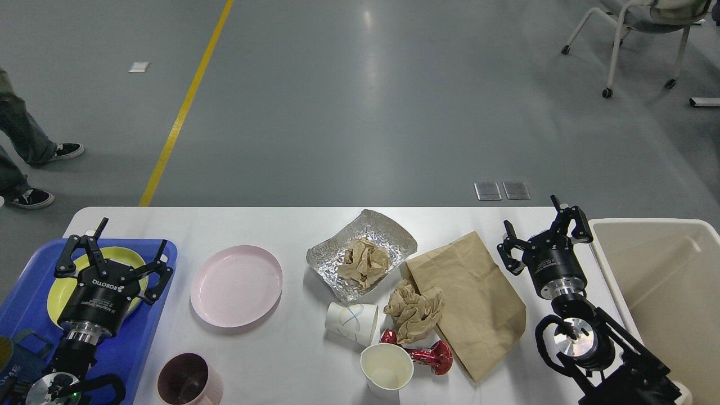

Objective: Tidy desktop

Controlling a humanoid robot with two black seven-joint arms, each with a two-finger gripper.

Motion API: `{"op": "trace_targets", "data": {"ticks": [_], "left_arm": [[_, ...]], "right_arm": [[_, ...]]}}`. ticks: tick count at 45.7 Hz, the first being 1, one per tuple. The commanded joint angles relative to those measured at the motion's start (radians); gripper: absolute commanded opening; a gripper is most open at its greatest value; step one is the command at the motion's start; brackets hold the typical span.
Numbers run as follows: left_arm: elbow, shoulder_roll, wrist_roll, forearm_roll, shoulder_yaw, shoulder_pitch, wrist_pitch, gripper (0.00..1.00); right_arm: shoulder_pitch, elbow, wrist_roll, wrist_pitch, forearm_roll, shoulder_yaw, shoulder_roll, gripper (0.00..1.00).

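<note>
The white desktop carries a pink plate, a foil tray holding crumpled brown paper, a second crumpled brown paper, a flat brown paper bag, a paper cup on its side, an upright white paper cup, a red shiny wrapper and a pink mug with a dark inside. My left gripper hangs open over a yellow plate in the blue tray. My right gripper stands open beside the bag, holding nothing.
A cream bin stands at the table's right end. A dark blue mug sits at the tray's near left. A person's legs are on the floor at far left, a chair at the far right.
</note>
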Motion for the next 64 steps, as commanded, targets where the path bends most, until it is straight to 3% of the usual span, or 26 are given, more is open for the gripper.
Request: {"op": "trace_targets", "data": {"ticks": [1,29,33,38,54,64], "left_arm": [[0.000,0.005,-0.003,-0.004,-0.001,0.003,-0.011,0.97],[0.049,0.024,0.002,-0.011,-0.009,0.009,-0.007,0.97],[0.051,0.057,-0.007,-0.014,-0.001,0.008,-0.001,0.97],[0.064,0.191,-0.009,-0.017,0.043,-0.003,0.004,0.97],[0.143,0.628,0.002,-0.019,0.718,-0.365,-0.010,0.97],[0.135,0.803,0.005,-0.016,1.222,-0.768,-0.079,0.97]], "right_arm": [[0.000,0.000,0.000,0.000,0.000,0.000,0.000,1.00],[0.000,0.000,0.000,0.000,0.000,0.000,0.000,1.00],[0.000,0.000,0.000,0.000,0.000,0.000,0.000,1.00],[0.000,0.000,0.000,0.000,0.000,0.000,0.000,1.00],[0.000,0.000,0.000,0.000,0.000,0.000,0.000,1.00],[0.000,0.000,-0.002,0.000,0.000,0.000,0.000,1.00]]}}
